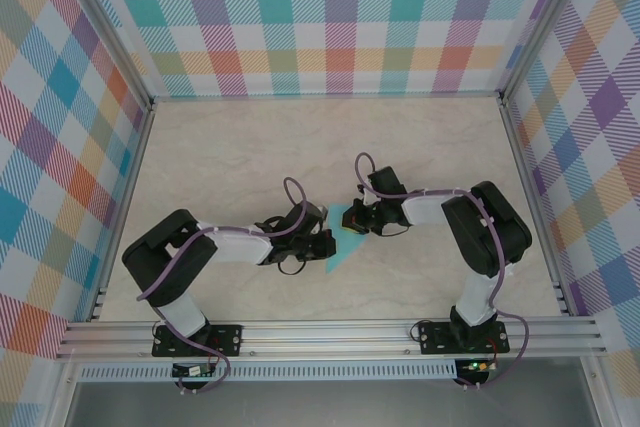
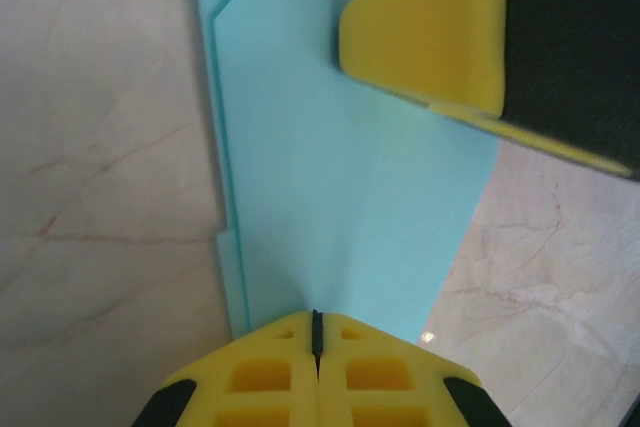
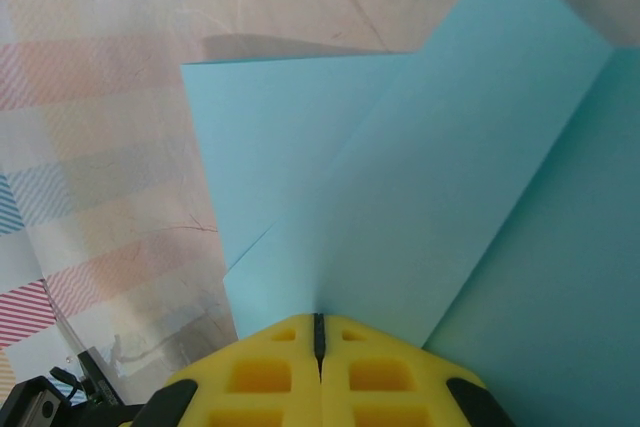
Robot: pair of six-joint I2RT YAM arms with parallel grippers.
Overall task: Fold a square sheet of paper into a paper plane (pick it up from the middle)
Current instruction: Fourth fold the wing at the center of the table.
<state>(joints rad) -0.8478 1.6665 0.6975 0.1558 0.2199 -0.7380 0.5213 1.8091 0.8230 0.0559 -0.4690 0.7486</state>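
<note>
Left fingers (image 2: 270, 377), yellow pads, are clenched tight, with the teal square sheet of paper (image 2: 340, 207) running into the seam between them, so they appear to pinch it. Right fingers (image 3: 370, 377) are likewise clenched, a fold line running down to the right of their seam. The partly folded sheet lies between both arms, about midway between the side edges of the table (image 1: 220, 147) and somewhat toward its near edge. Sharpening this crease likely calls for firm, steady pinches, layered edges lined up, and no opposing pull that could tear the sheet.
</note>
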